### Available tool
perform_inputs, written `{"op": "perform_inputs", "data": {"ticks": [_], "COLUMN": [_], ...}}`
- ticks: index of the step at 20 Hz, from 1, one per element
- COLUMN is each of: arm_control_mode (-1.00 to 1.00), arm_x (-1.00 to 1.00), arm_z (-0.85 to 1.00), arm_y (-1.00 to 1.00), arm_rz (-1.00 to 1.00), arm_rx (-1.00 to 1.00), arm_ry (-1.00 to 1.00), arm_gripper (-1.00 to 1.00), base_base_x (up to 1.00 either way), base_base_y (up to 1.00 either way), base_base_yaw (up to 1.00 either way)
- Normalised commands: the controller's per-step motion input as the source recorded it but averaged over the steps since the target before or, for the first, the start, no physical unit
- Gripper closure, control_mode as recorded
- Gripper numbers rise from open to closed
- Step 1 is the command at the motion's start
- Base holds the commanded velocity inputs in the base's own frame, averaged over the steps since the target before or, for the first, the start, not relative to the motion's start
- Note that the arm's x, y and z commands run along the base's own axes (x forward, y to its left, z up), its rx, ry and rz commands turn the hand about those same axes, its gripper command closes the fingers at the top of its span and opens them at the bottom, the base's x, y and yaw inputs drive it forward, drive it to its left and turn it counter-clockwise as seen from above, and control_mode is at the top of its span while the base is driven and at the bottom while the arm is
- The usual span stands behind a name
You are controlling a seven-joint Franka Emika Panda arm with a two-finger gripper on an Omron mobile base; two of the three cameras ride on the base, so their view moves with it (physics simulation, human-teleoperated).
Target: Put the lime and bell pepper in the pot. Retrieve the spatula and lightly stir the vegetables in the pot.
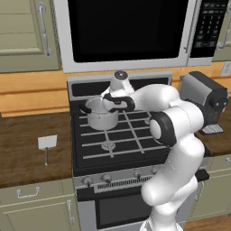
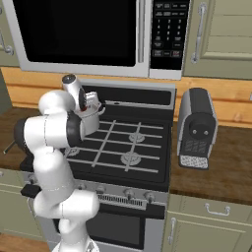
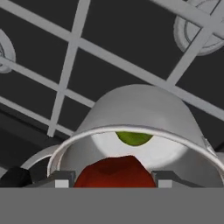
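Gripping the lumpy red bell pepper [image 3: 114, 171], jaws above shiny steel pot [image 3: 140, 109] holding round lime [image 3: 133, 138].

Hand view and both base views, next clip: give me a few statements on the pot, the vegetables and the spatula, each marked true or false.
1. The lime lies inside the pot. True.
2. The bell pepper sits on the counter beside the stove. False: it is between the end effector fingers, at the pot's rim.
3. The spatula lies on the wooden counter left of the stove. True.
4. The pot stands on a front burner. False: it is on the rear left burner.
5. The end effector holds the spatula. False: the spatula lies untouched.
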Motion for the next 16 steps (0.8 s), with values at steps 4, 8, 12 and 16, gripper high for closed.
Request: {"op": "perform_inputs", "data": {"ticks": [4,8,12,16], "arm_control_mode": [-1.0,-1.0,-1.0,-1.0], "arm_x": [0.28,0.29,0.13,0.11], "arm_z": [-0.27,-0.22,-0.14,-0.08], "arm_y": [0.21,0.14,0.06,0.04], "arm_rz": [-0.01,-0.03,-0.04,-0.03], "arm_rx": [0.04,0.01,0.01,0.01], "arm_ry": [0.0,0.0,0.0,0.0], "arm_gripper": [1.0,1.0,1.0,-1.0], "base_base_x": [0.0,0.0,0.0,0.0], "base_base_y": [0.0,0.0,0.0,0.0], "base_base_yaw": [0.0,0.0,0.0,0.0]}}
